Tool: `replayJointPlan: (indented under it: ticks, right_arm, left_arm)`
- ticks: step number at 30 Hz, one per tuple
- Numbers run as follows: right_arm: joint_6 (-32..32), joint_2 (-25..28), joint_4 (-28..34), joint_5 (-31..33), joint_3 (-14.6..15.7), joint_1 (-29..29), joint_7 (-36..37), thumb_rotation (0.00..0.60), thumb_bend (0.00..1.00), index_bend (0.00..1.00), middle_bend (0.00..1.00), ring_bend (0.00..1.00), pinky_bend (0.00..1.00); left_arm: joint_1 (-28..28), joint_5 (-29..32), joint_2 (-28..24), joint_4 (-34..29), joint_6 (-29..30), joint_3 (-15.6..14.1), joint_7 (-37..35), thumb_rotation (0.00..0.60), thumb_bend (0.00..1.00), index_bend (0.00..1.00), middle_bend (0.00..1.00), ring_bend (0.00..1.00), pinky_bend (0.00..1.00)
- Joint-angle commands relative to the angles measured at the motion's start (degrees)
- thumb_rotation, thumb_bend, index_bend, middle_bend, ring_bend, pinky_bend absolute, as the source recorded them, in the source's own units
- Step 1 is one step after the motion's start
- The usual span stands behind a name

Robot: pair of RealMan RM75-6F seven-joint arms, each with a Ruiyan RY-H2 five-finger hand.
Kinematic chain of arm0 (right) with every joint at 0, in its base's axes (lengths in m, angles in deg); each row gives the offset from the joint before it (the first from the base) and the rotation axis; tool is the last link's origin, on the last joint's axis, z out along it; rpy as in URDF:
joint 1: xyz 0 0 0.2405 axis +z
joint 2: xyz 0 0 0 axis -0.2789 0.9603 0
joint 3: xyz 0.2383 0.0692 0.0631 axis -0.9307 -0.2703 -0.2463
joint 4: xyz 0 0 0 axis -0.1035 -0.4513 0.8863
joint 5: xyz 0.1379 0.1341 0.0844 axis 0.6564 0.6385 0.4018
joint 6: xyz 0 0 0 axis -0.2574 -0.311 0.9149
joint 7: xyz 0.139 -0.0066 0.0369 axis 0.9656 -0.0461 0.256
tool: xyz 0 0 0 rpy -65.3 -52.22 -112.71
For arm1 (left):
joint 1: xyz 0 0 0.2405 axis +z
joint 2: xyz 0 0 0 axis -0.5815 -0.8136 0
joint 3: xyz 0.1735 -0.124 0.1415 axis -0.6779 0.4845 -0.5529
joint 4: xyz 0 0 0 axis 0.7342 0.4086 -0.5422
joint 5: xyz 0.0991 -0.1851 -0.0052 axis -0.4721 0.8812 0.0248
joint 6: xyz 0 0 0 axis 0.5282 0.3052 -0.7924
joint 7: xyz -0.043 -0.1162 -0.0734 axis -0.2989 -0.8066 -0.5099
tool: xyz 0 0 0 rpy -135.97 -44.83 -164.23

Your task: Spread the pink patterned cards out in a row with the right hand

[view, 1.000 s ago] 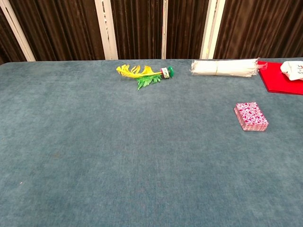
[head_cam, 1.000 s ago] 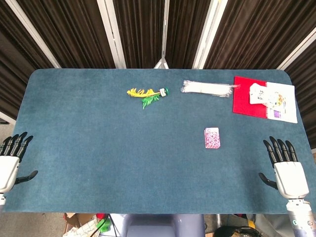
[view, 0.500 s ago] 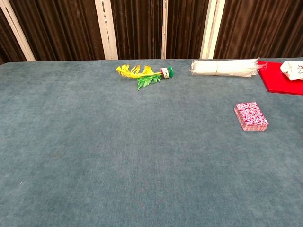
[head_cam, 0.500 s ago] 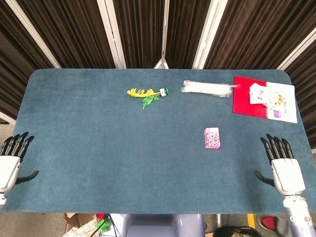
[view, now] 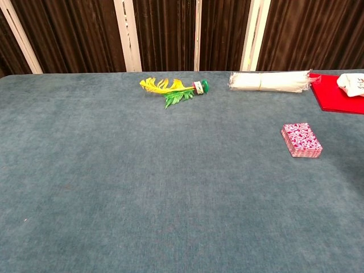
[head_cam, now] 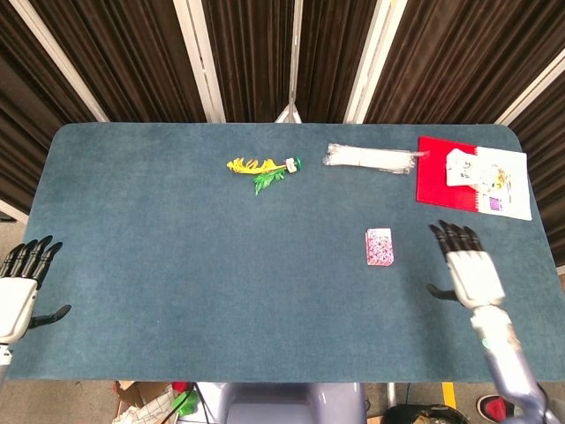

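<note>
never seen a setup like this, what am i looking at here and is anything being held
This is a two-armed robot at a table covered in blue cloth. One picture looks down from its head, the other looks forward from its chest. In the head view, the right robot hand hovers open beside the stack of pink patterned cards, not touching it. The left robot hand sits open at the table's edge. Further back lie a yellow and green feather toy, a white bundle and a red booklet. Nothing is held.

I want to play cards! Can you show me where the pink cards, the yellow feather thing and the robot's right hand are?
pink cards (view: 301, 140), chest view, top of the stack.
yellow feather thing (view: 162, 86), chest view, yellow plume.
right hand (head_cam: 467, 268), head view, white back of the hand.
</note>
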Motion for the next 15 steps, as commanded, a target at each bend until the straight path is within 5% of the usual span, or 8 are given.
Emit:
replayJointPlan:
  ticks: [1, 15]
  right_arm:
    - [5.08, -3.00, 0.63, 6.40, -1.80, 5.38, -6.21, 0.600, 0.21, 0.00, 0.00, 0.00, 0.00]
    - [10.91, -13.80, -8.72, 22.24, -2.42, 16.75, -17.01, 0.600, 0.21, 0.00, 0.00, 0.00, 0.00]
  left_arm:
    - [-0.15, 0.27, -0.22, -0.08, -0.44, 0.04, -0.50, 0.600, 0.00, 0.00, 0.00, 0.00, 0.00]
    - [-0.58, 1.82, -1.51, -1.06, -2.52, -0.01, -2.70, 0.600, 0.00, 0.00, 0.00, 0.00, 0.00]
